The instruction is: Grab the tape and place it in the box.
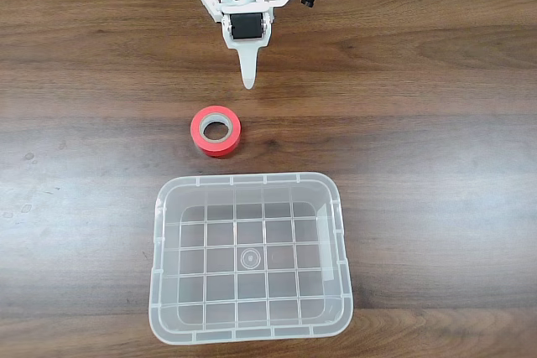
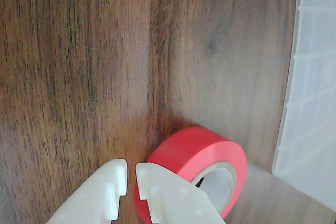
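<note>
White plastic fingers (image 2: 157, 192) fill the bottom of the wrist view, nearest the lens, their tips drawn almost together with only a thin slit between them and nothing held in it. The gripper (image 2: 131, 169) has matte, slightly ribbed moulded surfaces with stepped edges near the tips. Just to the right of the tips in that view, and partly hidden behind the right finger, lies the tape (image 2: 202, 148): a bright red-orange roll, smooth and slightly glossy, lying flat with its pale grey-beige cardboard core facing up. The roll sits outside the fingers, not between them; whether the right finger touches it cannot be told.

From the fixed view, the gripper (image 1: 247, 81) points down from the far edge of the table (image 1: 436, 140), its tapered white tip just short of the tape (image 1: 216, 131), which rests on the bare wood between the arm and the box (image 1: 250, 334). The tape lies near the box's far rim, close to its far left corner, but apart from it.

Dark brown wood grain with long streaks covers the table. The box is clear, translucent plastic, rectangular with rounded corners, a raised rim and a moulded grid on its bottom with a small circular mark at the centre; it stands at the near edge. No readable writing shows on any of them.
</note>
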